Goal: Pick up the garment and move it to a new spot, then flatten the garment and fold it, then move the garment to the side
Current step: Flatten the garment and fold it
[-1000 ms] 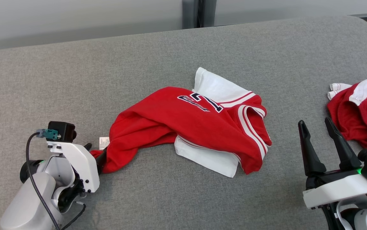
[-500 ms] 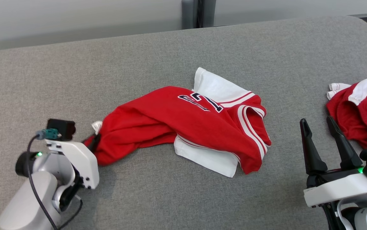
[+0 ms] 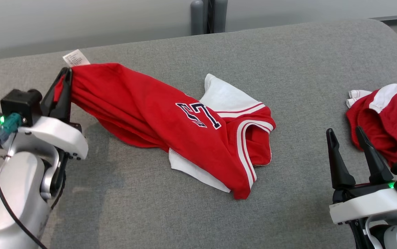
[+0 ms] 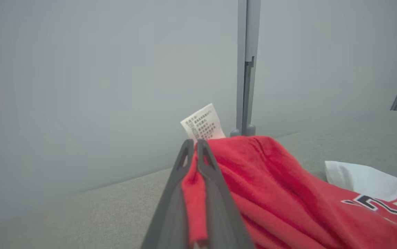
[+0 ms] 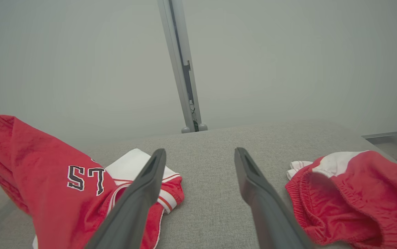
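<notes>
The left gripper [image 3: 65, 74], at ten o'clock, is clenched on the red garment [image 3: 157, 117] beside its care label [image 3: 75, 58]. The collar end drags on the table [image 3: 288, 52] near centre. Best to lift higher before carrying it. The right gripper [image 3: 345, 130] waits released at four o'clock.

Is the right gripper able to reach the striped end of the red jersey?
Probably yes: the right gripper is open and empty, and only bare grey cushion lies between it and the striped end of the jersey.
</notes>
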`<state>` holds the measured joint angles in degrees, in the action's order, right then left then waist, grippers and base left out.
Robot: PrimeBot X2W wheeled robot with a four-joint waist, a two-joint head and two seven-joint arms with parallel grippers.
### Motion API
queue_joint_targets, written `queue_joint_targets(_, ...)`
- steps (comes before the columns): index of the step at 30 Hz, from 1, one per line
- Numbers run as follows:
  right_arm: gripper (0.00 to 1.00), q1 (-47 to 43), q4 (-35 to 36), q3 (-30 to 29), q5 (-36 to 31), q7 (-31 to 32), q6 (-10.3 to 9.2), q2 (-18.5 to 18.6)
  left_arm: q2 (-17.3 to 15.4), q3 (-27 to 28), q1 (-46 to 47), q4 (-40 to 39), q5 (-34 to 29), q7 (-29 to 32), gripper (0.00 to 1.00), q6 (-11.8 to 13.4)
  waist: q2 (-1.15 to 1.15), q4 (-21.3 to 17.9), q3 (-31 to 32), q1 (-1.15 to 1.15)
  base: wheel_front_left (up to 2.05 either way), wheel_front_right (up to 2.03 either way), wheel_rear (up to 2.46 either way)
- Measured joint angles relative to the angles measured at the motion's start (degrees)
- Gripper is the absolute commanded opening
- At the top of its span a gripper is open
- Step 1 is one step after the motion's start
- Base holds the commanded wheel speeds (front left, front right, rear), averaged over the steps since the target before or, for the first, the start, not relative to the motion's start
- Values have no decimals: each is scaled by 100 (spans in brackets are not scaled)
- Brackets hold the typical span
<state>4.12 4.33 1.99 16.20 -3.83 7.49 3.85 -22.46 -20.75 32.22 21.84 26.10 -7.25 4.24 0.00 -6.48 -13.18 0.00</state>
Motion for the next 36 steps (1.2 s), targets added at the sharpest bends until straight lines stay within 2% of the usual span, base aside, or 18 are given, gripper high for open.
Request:
queue_joint_targets(3,100,-24,14,-23,0,-19,0,-9,9,-57,-588,-158,-92,-303,0,175,0,-6,2,0,0,0,0)
queue_joint_targets(6,100,-101,32,-103,10,-24,0,-20,171,-151,-1269,-245,-122,-545,0,318,0,39,-16,0,0,0,0)
queue_joint_targets(13,100,-83,91,-116,-3,60,0,0,483,-169,-2158,-245,-357,-751,0,488,0,231,-52,0,0,0,0)
queue_joint_targets(16,100,-61,102,-105,-3,88,0,16,649,-136,-2423,-319,-553,-765,0,480,0,310,-49,0,0,0,0)
queue_joint_targets(20,100,-58,112,-109,-3,113,0,26,960,-11,-2742,-207,-555,-765,0,320,0,403,-31,0,0,0,0)
queue_joint_targets(21,100,-59,112,-112,-3,129,0,26,1045,69,-2747,-201,-525,-766,15,279,0,427,-26,0,0,0,0)
queue_joint_targets(22,100,-60,119,-115,-2,129,0,26,1102,136,-2740,-197,-520,-766,50,241,0,449,-20,0,0,0,0)
queue_joint_targets(23,100,-61,123,-116,-2,130,0,26,1151,218,-2737,-215,-497,-766,100,205,0,471,-10,0,0,0,0)
queue_joint_targets(31,100,-65,196,-116,-8,101,0,60,1279,814,-2691,-944,-654,-766,100,34,0,534,170,0,0,0,0)
queue_joint_targets(36,100,-105,208,-129,-65,59,0,62,1288,1120,-2607,-1534,-731,-767,100,29,0,549,277,0,0,0,0)
